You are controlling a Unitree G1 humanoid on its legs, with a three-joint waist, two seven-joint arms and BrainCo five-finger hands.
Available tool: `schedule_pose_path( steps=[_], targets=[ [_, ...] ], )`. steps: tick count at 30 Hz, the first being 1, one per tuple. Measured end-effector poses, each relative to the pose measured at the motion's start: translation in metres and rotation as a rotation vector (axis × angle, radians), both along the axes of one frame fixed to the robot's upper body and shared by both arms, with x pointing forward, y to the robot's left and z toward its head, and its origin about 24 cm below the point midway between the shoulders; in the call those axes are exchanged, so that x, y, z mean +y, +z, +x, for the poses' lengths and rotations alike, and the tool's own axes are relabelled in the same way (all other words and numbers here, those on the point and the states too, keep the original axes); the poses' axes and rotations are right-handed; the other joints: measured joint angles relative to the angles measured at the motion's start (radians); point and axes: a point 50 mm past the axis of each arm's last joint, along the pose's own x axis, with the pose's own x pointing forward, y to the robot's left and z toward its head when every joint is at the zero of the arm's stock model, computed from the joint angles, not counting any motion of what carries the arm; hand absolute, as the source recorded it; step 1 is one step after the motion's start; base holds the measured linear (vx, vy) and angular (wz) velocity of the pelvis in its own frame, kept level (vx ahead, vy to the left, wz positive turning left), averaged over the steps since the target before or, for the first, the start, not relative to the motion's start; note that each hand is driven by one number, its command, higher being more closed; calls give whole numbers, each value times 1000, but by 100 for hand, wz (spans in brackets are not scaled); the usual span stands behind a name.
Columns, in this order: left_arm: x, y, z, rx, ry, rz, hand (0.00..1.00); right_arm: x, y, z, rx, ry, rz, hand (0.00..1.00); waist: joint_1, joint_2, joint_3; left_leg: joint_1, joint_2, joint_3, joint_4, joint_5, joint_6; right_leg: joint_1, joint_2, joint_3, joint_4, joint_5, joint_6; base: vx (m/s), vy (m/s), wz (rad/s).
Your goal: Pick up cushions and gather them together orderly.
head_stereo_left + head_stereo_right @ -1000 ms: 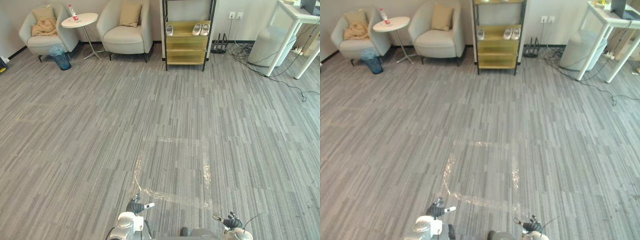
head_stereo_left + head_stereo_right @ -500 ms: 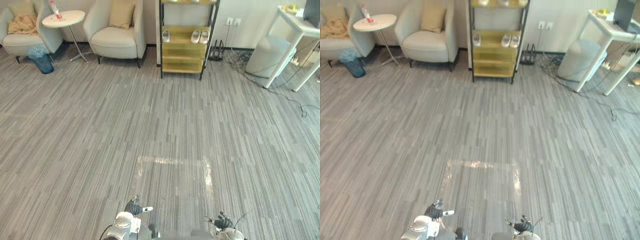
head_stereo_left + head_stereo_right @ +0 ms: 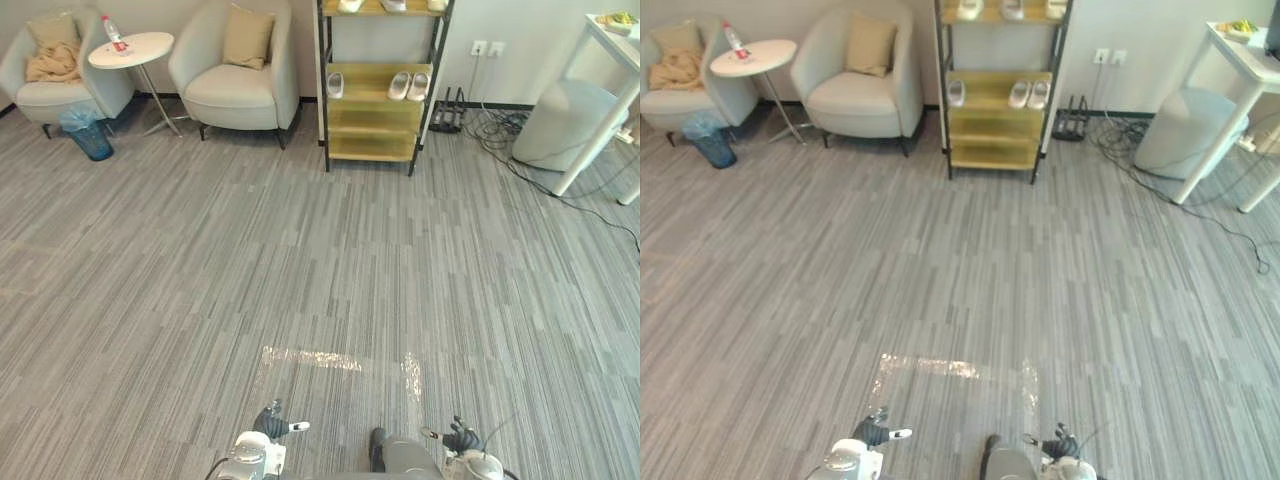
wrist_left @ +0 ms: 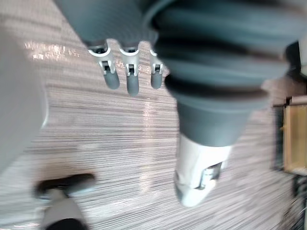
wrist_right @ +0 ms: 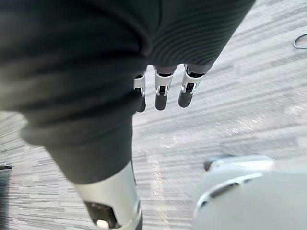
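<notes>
A tan cushion (image 3: 247,36) leans upright against the back of the nearer grey armchair (image 3: 235,90) at the far wall. A second tan cushion (image 3: 52,30) stands in the left armchair (image 3: 45,95), with a crumpled tan cloth (image 3: 55,63) in front of it. Both my hands hang low at the bottom edge, far from the chairs: the left hand (image 3: 272,424) and the right hand (image 3: 462,438). In the wrist views the left hand's fingers (image 4: 130,76) and the right hand's fingers (image 5: 162,93) are straight and hold nothing.
A round white side table (image 3: 130,50) with a bottle stands between the chairs, a blue bin (image 3: 90,138) beside it. A shoe shelf (image 3: 378,95), a grey pouf (image 3: 565,125), white table legs (image 3: 590,110) and floor cables (image 3: 500,135) line the back right. Shiny tape (image 3: 340,360) marks the carpet.
The whole picture has shifted, so the camera has moved; the tape mark now sits flatter and nearer my hands. Both hands still hang low and hold nothing.
</notes>
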Motion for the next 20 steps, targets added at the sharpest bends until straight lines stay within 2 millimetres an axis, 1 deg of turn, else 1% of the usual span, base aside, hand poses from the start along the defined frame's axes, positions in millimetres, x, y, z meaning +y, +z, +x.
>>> schedule_pose_path(
  steps=[1, 2, 3, 4, 5, 6, 7, 8, 9, 10, 11, 15, 20],
  targets=[
    [0, 1, 2, -9, -1, -1, 0, 0, 0, 1, -1, -1, 2, 0, 3, 0, 0, -32, -24, 28, -52, -19, -1, 36, -12, -3, -30, 4, 7, 173, -59, -6],
    [-1, 2, 3, -13, -2, -1, 0, 1, 0, 1, -2, -1, 2, 0, 5, 0, 0, -39, -34, 30, -81, -21, -3, 44, -15, -2, -36, 5, 9, 236, -18, -12],
    [-1, 2, 3, -15, -7, -2, 0, 1, 0, 0, -1, -2, 4, 0, 11, 0, 1, -61, -82, 26, -221, -20, -5, 60, -33, 2, -47, 1, 21, 146, 15, -7],
    [-2, 2, 3, -16, -14, -1, 0, 1, 0, 0, 0, -3, 4, 0, 12, 0, 0, -64, -103, 16, -280, -14, -10, 63, -38, 3, -48, -1, 26, 181, 56, -8],
    [-5, 2, 4, -18, -26, -3, 0, 0, 0, 0, 1, -3, 0, 0, 16, 8, -3, -52, -151, -24, -470, 49, -27, 69, -43, 12, -50, -10, 42, 214, 126, -27],
    [-4, 3, 5, -24, -27, -2, 0, -3, 0, -1, 6, -4, -6, 0, 33, 17, -1, -36, -169, -67, -567, 177, -25, 76, -31, 43, -49, -23, 62, 214, 126, -33],
    [-2, 3, 4, -22, -27, 4, 0, -1, -1, -2, 10, -3, 0, 0, 36, 10, -3, -27, -177, -61, -576, 180, -23, 81, -32, 53, -53, -21, 68, 362, 135, -27],
    [6, 2, 3, -14, -29, 27, 0, 10, -3, -1, 7, -2, 28, 0, 33, -21, -6, 12, -211, -60, -629, 184, -12, 106, -61, 57, -75, -28, 87, 213, 47, -3],
    [6, 2, 2, -13, -32, 27, 0, 12, -3, -2, 8, -5, 33, 0, 32, -28, -6, 17, -217, -59, -638, 185, -10, 107, -67, 57, -76, -31, 91, 306, 74, 8],
    [11, 1, 2, -9, -35, 39, 0, 16, -5, -5, 13, -17, 46, 0, 31, -52, -12, 36, -240, -59, -671, 190, -2, 114, -86, 56, -77, -39, 101, 230, 64, 15],
    [15, 1, 1, -4, -35, 50, 0, 16, -6, -7, 19, -20, 47, 0, 32, -64, -17, 56, -258, -61, -698, 195, 5, 129, -100, 56, -87, -43, 108, 230, 64, 17],
    [18, -1, -4, 11, -35, 58, 0, 17, -6, -10, 26, -19, 46, 0, 33, -64, -23, 117, -284, -62, -761, 201, 14, 164, -118, 63, -94, -46, 111, 173, 33, 7],
    [18, -2, -7, 22, -62, 69, 0, 18, -6, -10, 27, -18, 49, 0, 37, -58, -36, 126, -285, -65, -777, 201, 14, 174, -115, 64, -108, -46, 111, 65, -23, 1]
  ],
)
